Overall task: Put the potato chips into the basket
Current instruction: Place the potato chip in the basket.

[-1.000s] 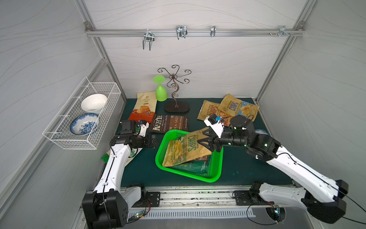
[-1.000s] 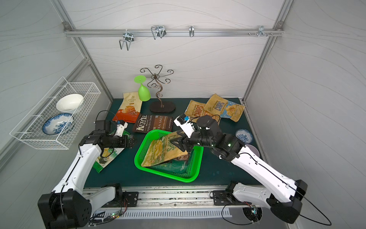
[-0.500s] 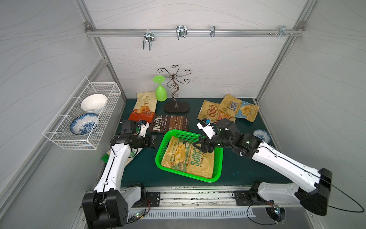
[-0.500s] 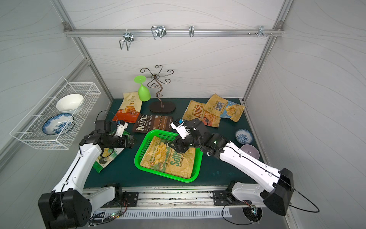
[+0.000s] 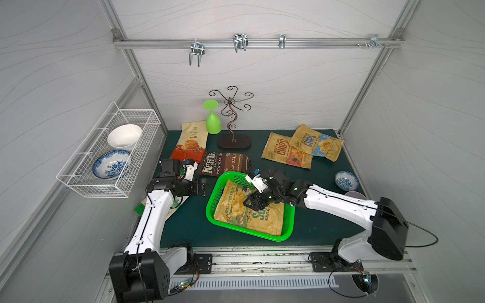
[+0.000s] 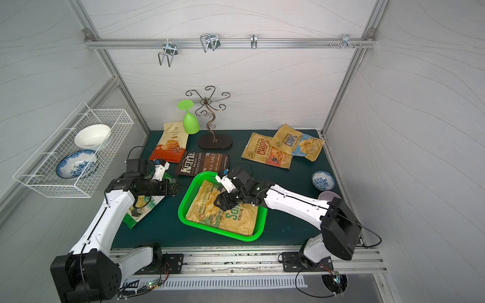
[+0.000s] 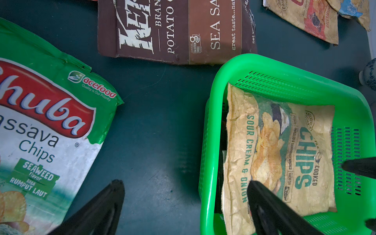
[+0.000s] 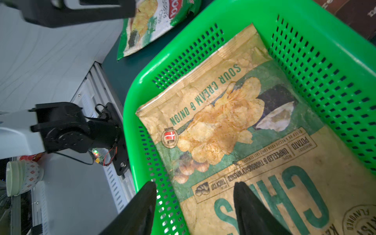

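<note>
The right gripper (image 5: 253, 204) hangs above the basket (image 7: 284, 69), jaws apart with nothing pinched between them: released, empty. Right under it, the sour cream and onion bag (image 5: 231, 207) lies flat and face up, covering most of the basket floor. Something dark peeks out beneath its edge, can't tell what.

The left gripper (image 5: 205, 187) hovers just outside the basket on its own side, spread wide and empty, over bare mat (image 7: 162, 132). Near it on that side lies the white-green cassava bag (image 7: 50, 132).

Just beside the basket's far rim is the Kettle bag (image 5: 223, 165). Farther back is the cream-orange cassava bag (image 5: 193, 141), and back toward the right arm's side are two overlapping tan bags (image 5: 286, 153).

I read this as one drop-off done, several to go. Next call: choose a bag, pinch an edge. It's flat film, little to grab.
</note>
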Tool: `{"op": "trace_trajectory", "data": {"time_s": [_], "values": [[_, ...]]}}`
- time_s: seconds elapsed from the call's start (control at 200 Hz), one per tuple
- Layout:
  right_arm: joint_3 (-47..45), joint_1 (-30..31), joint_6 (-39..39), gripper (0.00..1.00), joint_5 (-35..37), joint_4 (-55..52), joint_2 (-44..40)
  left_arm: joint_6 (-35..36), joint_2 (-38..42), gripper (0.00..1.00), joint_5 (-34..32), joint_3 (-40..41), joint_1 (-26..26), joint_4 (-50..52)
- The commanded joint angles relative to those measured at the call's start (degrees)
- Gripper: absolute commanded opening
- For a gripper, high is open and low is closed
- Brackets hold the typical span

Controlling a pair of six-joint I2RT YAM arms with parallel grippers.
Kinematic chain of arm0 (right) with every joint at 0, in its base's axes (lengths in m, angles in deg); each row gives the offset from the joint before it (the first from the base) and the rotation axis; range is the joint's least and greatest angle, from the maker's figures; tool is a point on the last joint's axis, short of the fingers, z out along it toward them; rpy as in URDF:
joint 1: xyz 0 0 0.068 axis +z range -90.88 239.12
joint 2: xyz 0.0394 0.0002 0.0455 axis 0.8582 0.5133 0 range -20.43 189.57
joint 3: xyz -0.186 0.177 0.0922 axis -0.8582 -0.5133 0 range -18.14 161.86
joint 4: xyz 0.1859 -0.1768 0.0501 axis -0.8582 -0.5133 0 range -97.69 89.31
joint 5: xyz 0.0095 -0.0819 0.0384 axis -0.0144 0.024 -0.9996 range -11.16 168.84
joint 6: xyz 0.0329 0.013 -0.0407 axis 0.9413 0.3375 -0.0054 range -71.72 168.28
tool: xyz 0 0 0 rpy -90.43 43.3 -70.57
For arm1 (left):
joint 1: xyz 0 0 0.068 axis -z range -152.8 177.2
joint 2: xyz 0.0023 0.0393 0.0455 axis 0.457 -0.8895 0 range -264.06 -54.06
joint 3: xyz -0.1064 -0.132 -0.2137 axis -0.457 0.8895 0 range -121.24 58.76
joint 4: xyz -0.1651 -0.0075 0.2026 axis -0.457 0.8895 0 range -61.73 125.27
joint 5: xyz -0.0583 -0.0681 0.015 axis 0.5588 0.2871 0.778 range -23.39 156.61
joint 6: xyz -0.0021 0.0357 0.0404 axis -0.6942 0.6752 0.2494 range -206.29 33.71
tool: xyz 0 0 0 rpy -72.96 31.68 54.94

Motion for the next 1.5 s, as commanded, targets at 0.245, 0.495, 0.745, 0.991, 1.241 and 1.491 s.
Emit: {"op": "trace_trajectory", "data": {"time_s": [0.245,0.495,0.745,0.991,1.241,1.491], "values": [[-1.4,0.1,2.0,0.66,2.3,2.5,8.1,0.4,0.0,0.99,0.9,-0.8,-0.2,-1.6],[0.7,-0.3,0.5,0.66,4.6,-1.1,3.1,0.4,-0.3,0.99,1.0,-0.8,-0.2,-1.6],[1.3,-6.1,-0.2,0.67,1.8,-3.4,-4.8,0.5,-0.3,0.99,1.0,-0.8,-0.2,-1.6],[-0.7,-21.1,3.8,0.67,-0.8,-4.5,-12.1,0.5,-0.4,0.99,1.2,-0.8,-0.2,-1.5],[-4.9,-43.1,13.6,0.65,-4.1,-0.6,-11.0,0.5,-0.5,0.99,1.2,-0.8,-0.2,-1.6],[-5.9,-54.1,22.9,0.61,-6.8,7.8,0.0,0.4,-0.6,0.99,1.2,-0.9,-0.2,-1.5]]}}
